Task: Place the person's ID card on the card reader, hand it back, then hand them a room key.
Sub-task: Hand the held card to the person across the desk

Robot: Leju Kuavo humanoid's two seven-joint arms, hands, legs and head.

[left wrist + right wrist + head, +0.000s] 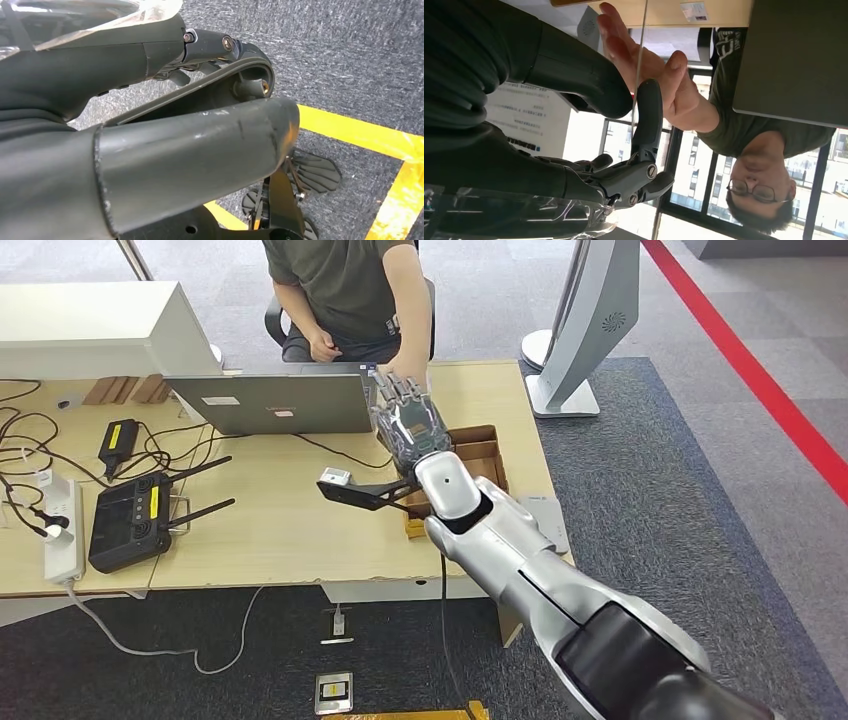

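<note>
The right hand (408, 418) is extended over the far edge of the table (280, 530), right of the laptop (275, 402). A thin card (640, 55), seen edge-on, is pinched between its thumb and a finger. The person's hand (644, 65) is open at the same card. The left hand (190, 140) hangs above the floor; its finger state cannot be told.

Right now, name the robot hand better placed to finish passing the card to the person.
Right. The right robot hand already pinches the thin card edge-on against the person's open hand across the desk. The left robot hand hangs over the floor.
</note>
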